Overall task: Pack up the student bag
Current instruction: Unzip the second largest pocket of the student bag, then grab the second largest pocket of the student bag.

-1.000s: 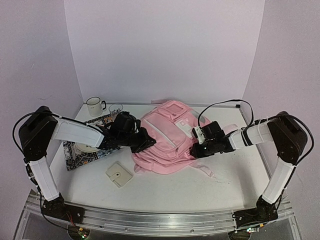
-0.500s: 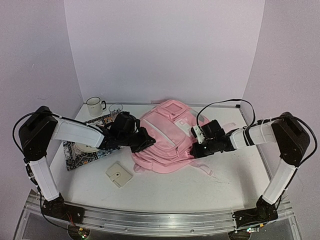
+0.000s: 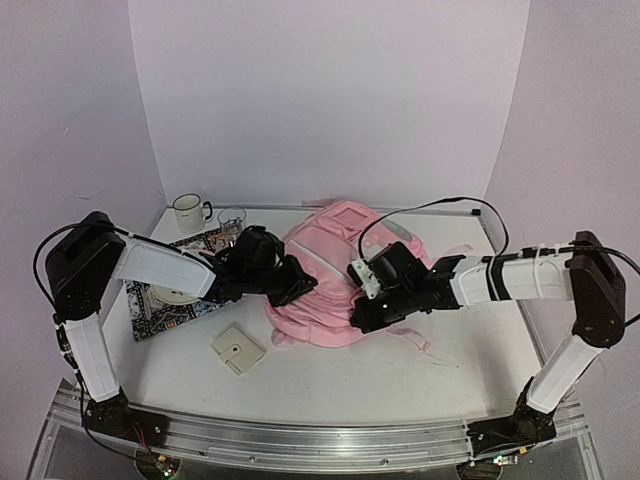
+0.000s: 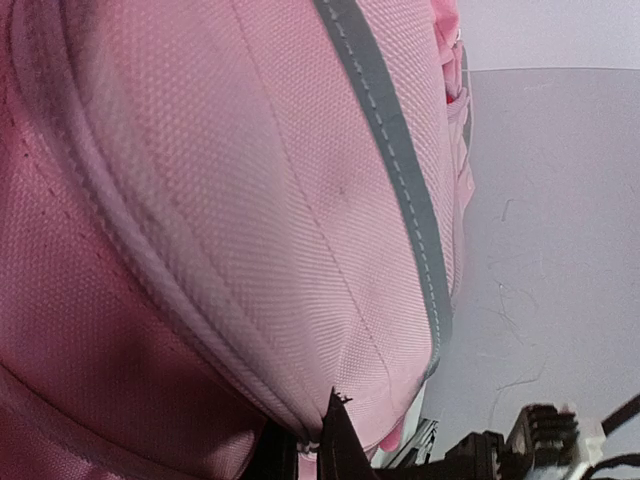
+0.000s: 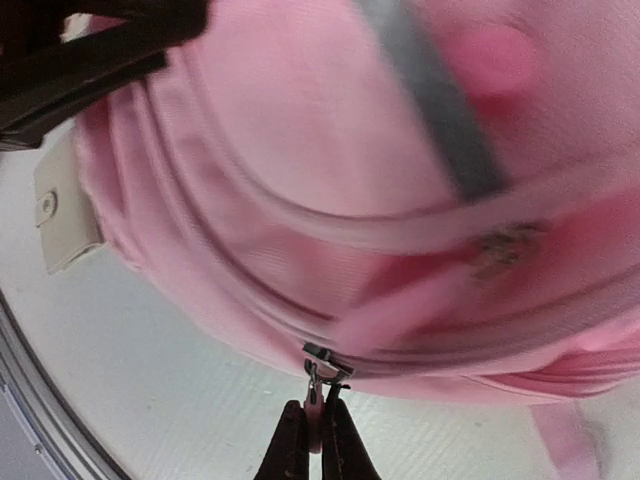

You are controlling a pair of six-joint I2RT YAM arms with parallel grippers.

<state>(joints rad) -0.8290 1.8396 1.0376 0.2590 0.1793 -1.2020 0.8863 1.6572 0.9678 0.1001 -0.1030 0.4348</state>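
Student bag (image 3: 325, 262) is lying centre frame on the table (image 3: 430, 365). Right jaws are now clenching the zip pull (image 5: 320, 383) at the bag's lower edge. They've just snapped shut and swept left across the bag, so the zip is probably being run along. Left jaws are clenching, apparently pinching the bag's left seam and bracing it. Beige wallet (image 3: 238, 348) is sitting lower left, unpacked.

Light-pink student bag (image 3: 325, 250), grey stripe (image 4: 400, 190); white mug (image 3: 187, 213); dark patterned mat (image 3: 150, 315)
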